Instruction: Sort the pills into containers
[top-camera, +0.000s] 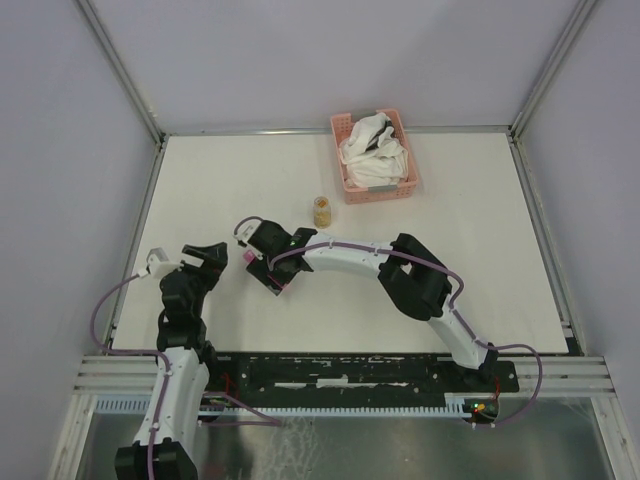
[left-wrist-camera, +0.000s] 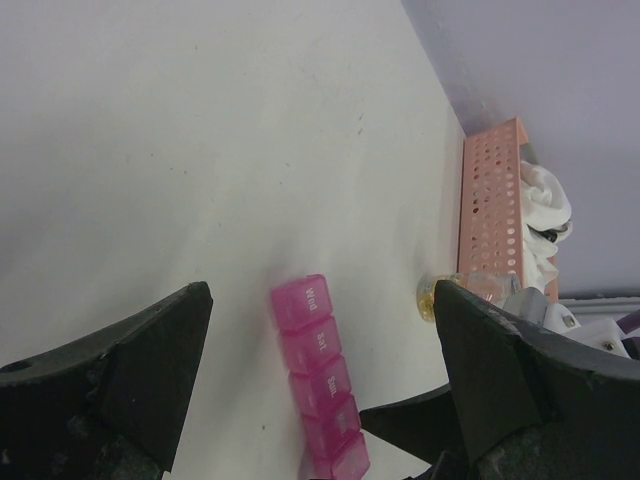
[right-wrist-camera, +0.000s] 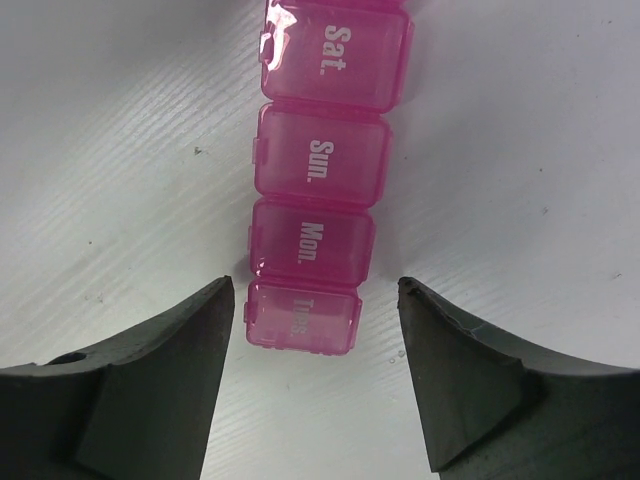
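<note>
Since every lid on the pill box looks shut and I can't spot a single loose pill, I'd say we're right at the start: getting hold of the box, no sorting done yet.

In the right wrist view the right gripper sits low over the table. Its jaws are apart on either side of the Tues. compartment at the bottom end of the strip, with a sliver of table showing on each side, so nothing is gripped. The strip runs from there up to the top centre of the frame.

The left gripper is spread wide and empty. In its own view the box lies at bottom centre, out ahead of the fingers.

Next move, my guess: pinch that end squarely without skating the strip sideways, then a lid has to pop before anything goes in.

Further up in the overhead shot, a small amber bottle stands just above centre, apart from the box, presumably holding the pills. Beyond it, upper right, is a pink basket of white cloths.
</note>
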